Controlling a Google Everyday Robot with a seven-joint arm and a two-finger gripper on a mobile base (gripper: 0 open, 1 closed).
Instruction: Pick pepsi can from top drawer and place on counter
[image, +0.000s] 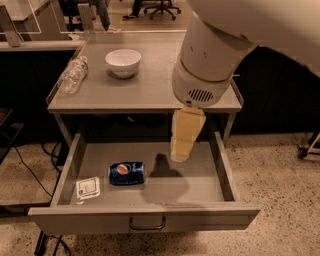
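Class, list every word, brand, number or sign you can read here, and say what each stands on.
Small dark-blue pepsi can lying in the open grey metal top drawer: round red-white-blue logo only; no letters legible.
Small white packet beside it: print too blurred to read.
Clear plastic bottle on the grey counter: nothing legible.
Pale gripper hanging over the drawer: no markings.

A white bowl (123, 61) stands upright. A clear bottle (73, 75) lies on its side just left of the bowl. A small card (88, 188) lies flat well in front of the bowl, lower down. A chair (161, 7) stands far behind the bowl. The gripper (179, 157) hangs in front of the bowl, to its right.
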